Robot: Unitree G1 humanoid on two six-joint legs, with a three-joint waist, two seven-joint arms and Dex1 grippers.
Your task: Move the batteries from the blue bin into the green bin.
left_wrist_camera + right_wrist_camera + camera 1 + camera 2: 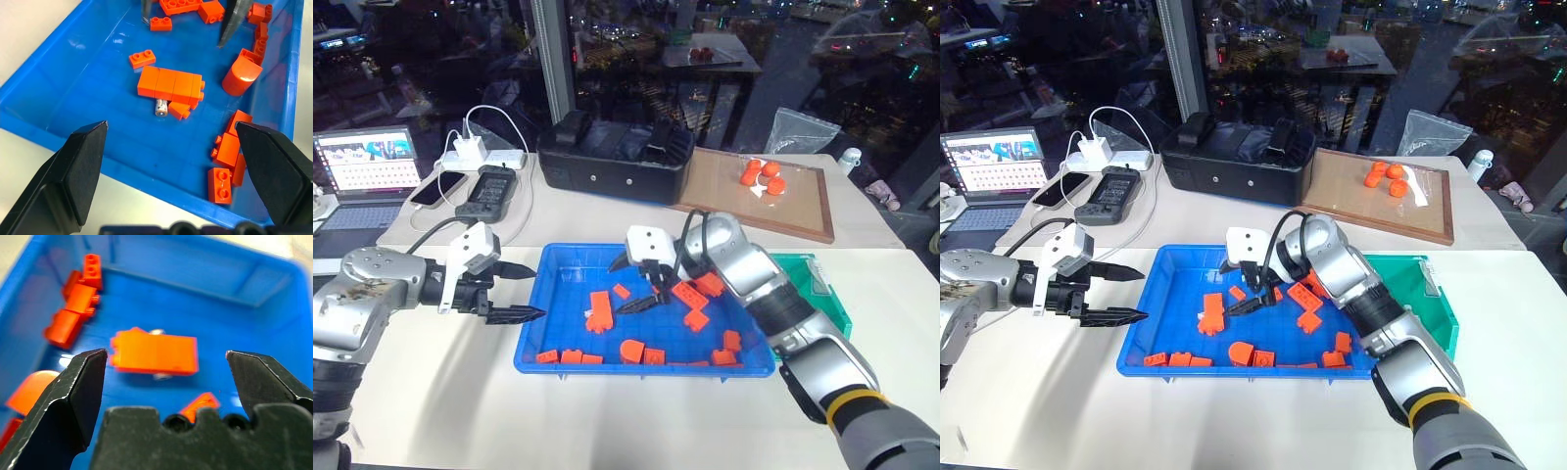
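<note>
1. My right gripper (634,284): jaws wide apart, nothing held, hanging over the blue bin (558,259), tips aimed at the long orange block (155,352).
2. Battery (161,107): 1 visible, small silvery cyl., lying on bin floor just ahead of my right jaws, tucked touching the long orange block's edge, partly hidden under it. Still to be picked.
3. Other orange blocks (653,356): approx. 10+, scattered in blue bin around and beyond jaws; not task items.
4. My left gripper (514,292): jaws spread, empty, outside the bin's left rim, facing the same battery.
5. Green bin (822,299): behind my right forearm, touching blue bin's right side. Contents mostly hidden; can't tell no. of batteries inside.
6. Progress est.: late stage; at least 1 battery left to move.
</note>
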